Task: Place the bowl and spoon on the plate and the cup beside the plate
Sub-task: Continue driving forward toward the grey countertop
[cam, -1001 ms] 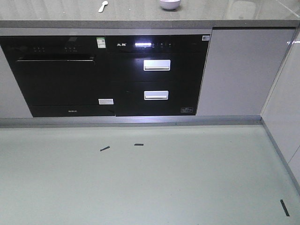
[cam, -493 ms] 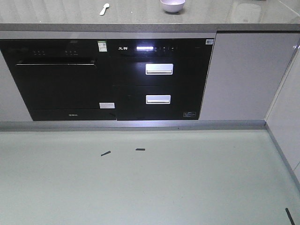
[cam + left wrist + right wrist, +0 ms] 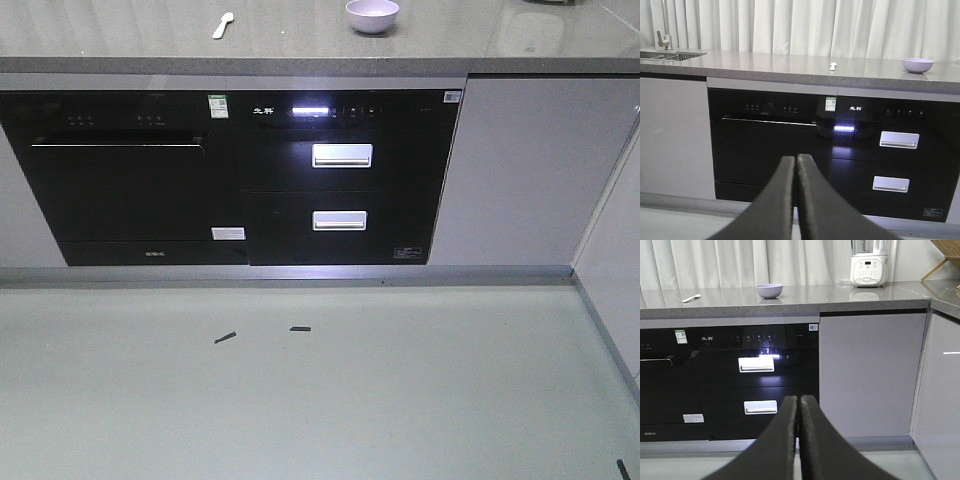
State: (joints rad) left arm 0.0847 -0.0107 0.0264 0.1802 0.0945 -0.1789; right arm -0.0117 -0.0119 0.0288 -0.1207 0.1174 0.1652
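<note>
Two pieces show on the counter: the spoon at left, the bowl well to its right; plate and cup are out of sight. Left gripper and right gripper are both pinched shut, empty. Driven too close, they could strike the ovens. Since a second ago the ovens sit lower in view, and the bowl is now whole.

The left gripper and right gripper were each fitted with two smooth, matte black fingers, tapered toward the tips.

Lavender bowl upright, pale spoon apart
</note>
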